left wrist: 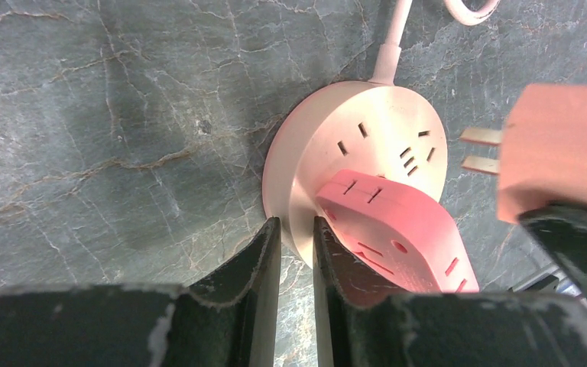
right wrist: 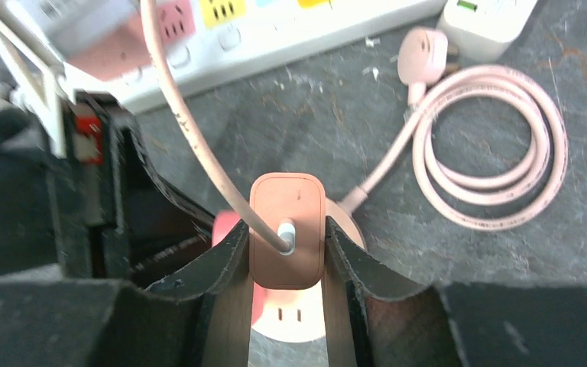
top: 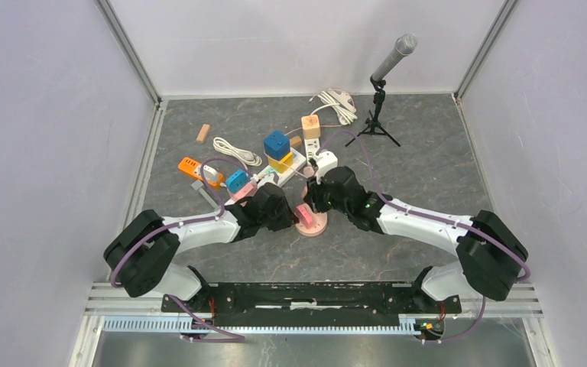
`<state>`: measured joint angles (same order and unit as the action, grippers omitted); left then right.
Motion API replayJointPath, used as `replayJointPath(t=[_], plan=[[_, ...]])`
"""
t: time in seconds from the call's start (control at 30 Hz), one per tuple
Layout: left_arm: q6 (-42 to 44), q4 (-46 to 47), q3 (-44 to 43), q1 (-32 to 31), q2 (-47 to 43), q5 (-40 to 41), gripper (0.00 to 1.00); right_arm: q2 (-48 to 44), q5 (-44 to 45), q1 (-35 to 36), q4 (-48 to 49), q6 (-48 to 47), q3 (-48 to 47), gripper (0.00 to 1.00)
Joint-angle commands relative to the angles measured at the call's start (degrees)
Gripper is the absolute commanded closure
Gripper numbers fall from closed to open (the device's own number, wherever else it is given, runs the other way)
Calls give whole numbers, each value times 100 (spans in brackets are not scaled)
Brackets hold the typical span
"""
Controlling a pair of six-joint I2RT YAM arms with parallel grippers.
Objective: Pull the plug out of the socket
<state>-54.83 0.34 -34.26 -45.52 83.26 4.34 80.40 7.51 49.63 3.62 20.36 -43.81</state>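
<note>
The round pale-pink socket (left wrist: 367, 149) lies flat on the grey table, with a red-pink block (left wrist: 401, 237) standing on its face. My left gripper (left wrist: 296, 238) is shut on the socket's rim at its near edge. The orange-brown plug (right wrist: 287, 229) sits between the fingers of my right gripper (right wrist: 287, 256), which is shut on it. In the left wrist view the plug (left wrist: 562, 149) hangs to the right of the socket, its two metal prongs (left wrist: 480, 149) bare and free in the air. From above, both grippers meet over the socket (top: 315, 226).
A white power strip (top: 290, 164) carrying coloured cube adapters lies just behind the grippers. An orange strip (top: 191, 167), a white cable (top: 237, 149) and a wooden block (top: 203, 133) lie at the back left. A microphone on a tripod (top: 381, 115) stands back right. The socket's coiled pink cable (right wrist: 489, 145) lies beside it.
</note>
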Motion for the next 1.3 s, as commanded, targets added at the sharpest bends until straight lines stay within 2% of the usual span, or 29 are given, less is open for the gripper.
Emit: replayJointPath(t=[0.0, 0.17, 0.27, 0.37, 0.4, 0.57, 0.77, 0.97, 1.07, 1.17, 1.27], plan=[[367, -1970, 493, 52, 464, 719, 72, 98, -68, 1, -286, 253, -468, 100], [426, -2269, 206, 52, 54, 723, 70, -98, 596, -14, -819, -222, -809, 100], [535, -2630, -193, 52, -396, 832, 65, -180, 775, -32, -1212, -459, -1120, 100], [630, -2962, -595, 58, -835, 992, 54, -288, 795, -55, -1459, -537, -1404, 100], [647, -3070, -729, 58, -966, 1061, 48, -322, 771, -64, -1515, -555, -1486, 100], [580, -3503, -1068, 61, -1416, 1482, 29, -342, 438, -92, -1704, -574, -2074, 100], [482, -3977, -1218, 66, -1954, 2111, 16, 123, 9, -120, -2026, -488, -3206, 100], [422, -4288, -1506, 69, -2736, 2737, 6, 877, -947, -112, -1383, -428, -4095, 100], [386, -4447, -1639, 79, -3052, 2940, 3, 1252, -725, -154, -1335, -353, -4721, 100], [389, -4580, -1743, 78, -3302, 3020, 1, 1514, 3, -276, -1684, -268, -5321, 100], [437, -4669, -1814, 78, -3459, 3041, 0, 1460, 658, -500, -1975, -264, -5393, 100]])
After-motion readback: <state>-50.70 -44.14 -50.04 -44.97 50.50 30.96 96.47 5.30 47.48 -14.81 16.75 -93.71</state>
